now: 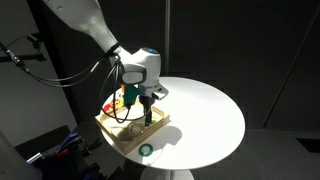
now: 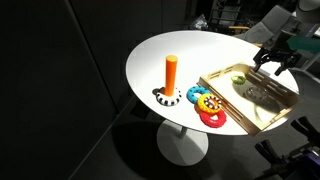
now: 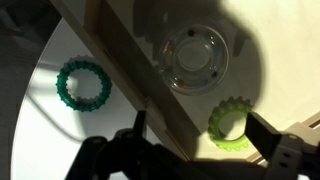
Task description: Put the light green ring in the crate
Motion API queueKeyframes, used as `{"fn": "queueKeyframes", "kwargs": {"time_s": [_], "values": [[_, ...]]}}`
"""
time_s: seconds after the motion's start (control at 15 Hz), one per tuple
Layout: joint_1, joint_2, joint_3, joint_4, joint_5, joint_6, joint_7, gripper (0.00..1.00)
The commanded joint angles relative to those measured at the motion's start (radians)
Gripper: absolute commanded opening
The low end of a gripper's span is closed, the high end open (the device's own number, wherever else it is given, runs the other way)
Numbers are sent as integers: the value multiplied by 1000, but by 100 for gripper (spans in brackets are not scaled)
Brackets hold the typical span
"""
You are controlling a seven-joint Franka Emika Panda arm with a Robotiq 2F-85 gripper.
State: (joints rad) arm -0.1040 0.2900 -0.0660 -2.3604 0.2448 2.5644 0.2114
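Observation:
The light green ring [image 3: 229, 123] lies flat on the floor of the light-wood crate [image 3: 130, 70], close to its low wall. It shows as a small pale speck in an exterior view [image 2: 238, 77]. My gripper [image 3: 200, 135] is open and hovers over the crate; the ring lies between the fingers, nearer the right one, and is not gripped. In both exterior views the gripper [image 1: 148, 106] [image 2: 275, 62] hangs just above the crate [image 1: 120, 133] [image 2: 245, 120]. A darker teal ring [image 3: 83, 86] lies on the white table outside the crate [image 1: 146, 151].
A clear round plastic ring [image 3: 197, 57] sits in the crate beside the light green ring. A toy base with an orange peg [image 2: 170, 75] and several coloured rings [image 2: 206, 106] stand on the round white table [image 2: 190, 45], whose edge is near the crate.

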Motion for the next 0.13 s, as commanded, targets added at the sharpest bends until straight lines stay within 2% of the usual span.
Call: {"fn": "queueKeyframes", "kwargs": {"time_s": [0.0, 0.07], "values": [[5, -9, -8, 1, -3, -19, -4, 100], [5, -17, -11, 1, -8, -30, -5, 100]]}}
